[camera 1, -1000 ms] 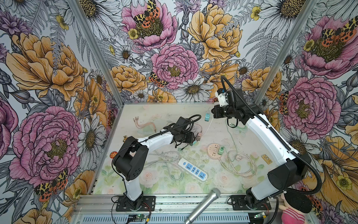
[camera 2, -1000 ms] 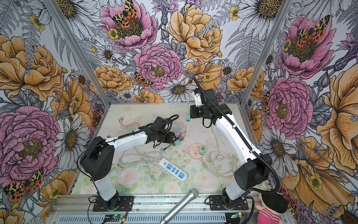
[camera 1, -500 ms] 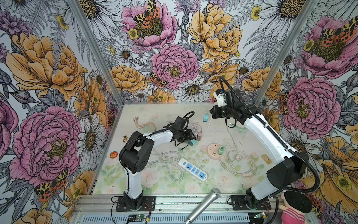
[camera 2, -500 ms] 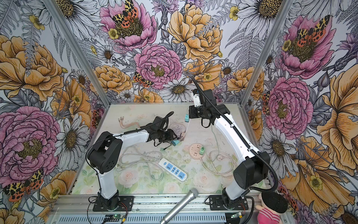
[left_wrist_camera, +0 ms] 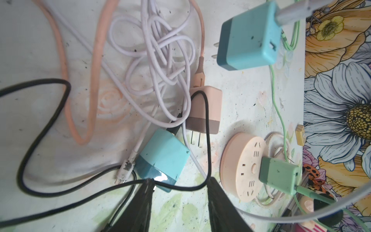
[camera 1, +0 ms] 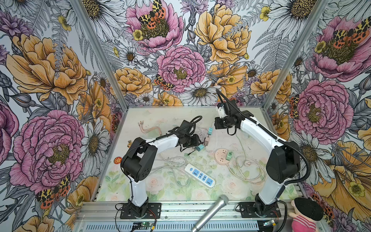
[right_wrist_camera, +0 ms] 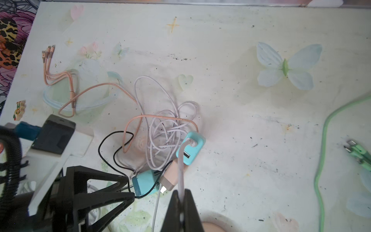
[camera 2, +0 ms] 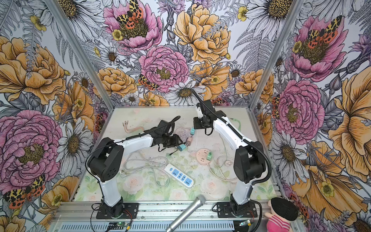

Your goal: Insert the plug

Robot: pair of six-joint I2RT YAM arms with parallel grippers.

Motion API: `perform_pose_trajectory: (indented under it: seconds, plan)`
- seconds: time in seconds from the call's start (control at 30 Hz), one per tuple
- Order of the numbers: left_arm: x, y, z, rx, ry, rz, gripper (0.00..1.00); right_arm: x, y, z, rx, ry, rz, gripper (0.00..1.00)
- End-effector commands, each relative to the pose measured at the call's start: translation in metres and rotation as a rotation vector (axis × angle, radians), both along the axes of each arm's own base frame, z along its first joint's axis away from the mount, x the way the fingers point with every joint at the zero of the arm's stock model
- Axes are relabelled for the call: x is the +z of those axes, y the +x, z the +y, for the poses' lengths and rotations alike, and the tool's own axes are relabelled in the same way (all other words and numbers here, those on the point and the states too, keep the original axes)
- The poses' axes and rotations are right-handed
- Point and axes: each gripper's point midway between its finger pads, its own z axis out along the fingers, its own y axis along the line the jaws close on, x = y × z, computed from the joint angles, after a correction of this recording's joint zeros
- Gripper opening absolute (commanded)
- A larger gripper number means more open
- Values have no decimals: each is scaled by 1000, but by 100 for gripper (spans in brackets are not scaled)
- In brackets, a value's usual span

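A teal plug (left_wrist_camera: pixel 162 158) lies on the table (camera 1: pixel 172 118) and shows in both top views (camera 1: pixel 199 148) (camera 2: pixel 181 147). My left gripper (left_wrist_camera: pixel 180 182) is open; one fingertip (left_wrist_camera: pixel 149 183) touches the plug's dark end, and a black cable crosses between the fingers. My right gripper (right_wrist_camera: pixel 181 192) is shut on a white cable, from which a second teal charger (right_wrist_camera: pixel 190 147) (camera 1: pixel 210 131) hangs above the table. A round pink socket (camera 1: pixel 221 158) (left_wrist_camera: pixel 244 166) lies to the right with a green plug (left_wrist_camera: pixel 279 174) in it.
A pink charger (left_wrist_camera: pixel 204 110) and a tangle of lilac cable (left_wrist_camera: pixel 160 50) lie beside the teal plug. A white power strip (camera 1: pixel 199 175) sits nearer the front. Loose white cables (camera 1: pixel 249 172), a pink cable (camera 1: pixel 148 129) and a microphone (camera 1: pixel 212 213) are also around.
The left arm's elbow has barely moved while its gripper stays at the teal plug. The right gripper has edged left and lower with the hanging charger.
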Motion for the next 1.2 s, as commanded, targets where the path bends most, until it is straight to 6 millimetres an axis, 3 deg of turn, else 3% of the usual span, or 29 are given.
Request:
perform_pose_trajectory:
  seconds: [0.0, 0.33, 0.5, 0.83, 0.97, 1.17]
  plan:
    - [22, 1, -4, -92, 1, -78, 47, -3, 13, -13, -59, -4, -31, 0]
    - [32, 13, -11, -232, 120, -190, 50, -60, 16, -15, -79, 14, 88, 0]
    - [23, 18, -10, -299, 207, -200, 51, -83, 14, -13, -80, 12, 137, 0]
    - [10, 17, -16, -429, 274, -227, 53, -117, 12, -9, -81, 20, 213, 0]
    - [5, 18, -18, -452, 281, -220, 45, -128, 15, -5, -81, 35, 236, 0]
    - [4, 17, -21, -507, 312, -249, 45, -137, 19, 0, -84, 49, 258, 0]
